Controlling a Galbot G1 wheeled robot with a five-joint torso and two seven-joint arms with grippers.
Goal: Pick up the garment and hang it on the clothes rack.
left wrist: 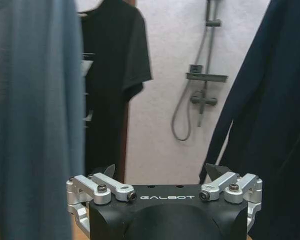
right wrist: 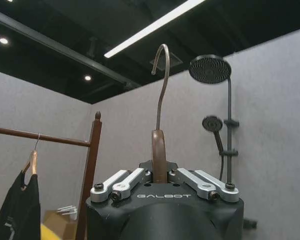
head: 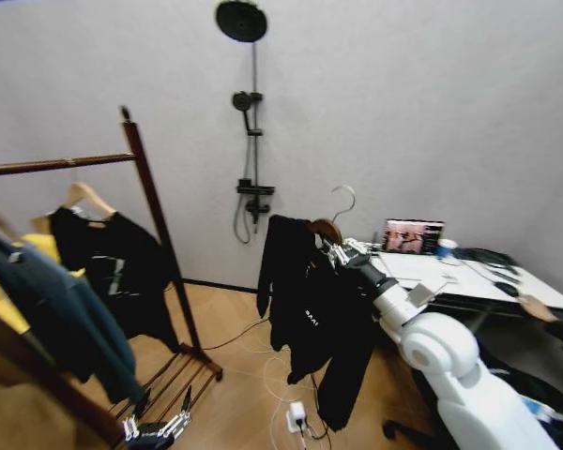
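Head view: we see the clothes rack cut off at the left edge, so just one knob-topped post and part of its rod are visible; its slatted base shelf is partly hidden behind hanging cloth. On the rod hang a black T-shirt on a light wooden hanger and a teal-blue jacket, the jacket's upper part running out of frame. We cannot make out what the yellow patch behind the jacket is.

Around: a black shower set is mounted on the grey wall between rack and garment. White cables and a plug block lie on the wooden floor below the garment. A white tabletop at the right carries a small screen and dark items too blurred to name.

The garment hangs in the air, well apart from the rack, to the right of the shower set. Its hanger is dark brown here, with the metal hook pointing up. The right end effector is at the hanger's neck; in the right wrist view its fingers are pressed in on the hanger neck from both sides, hook rising above.

The left end effector is low, near the rack's base shelf. In the left wrist view its fingers stand spread with nothing between them, jacket cloth just beside it.
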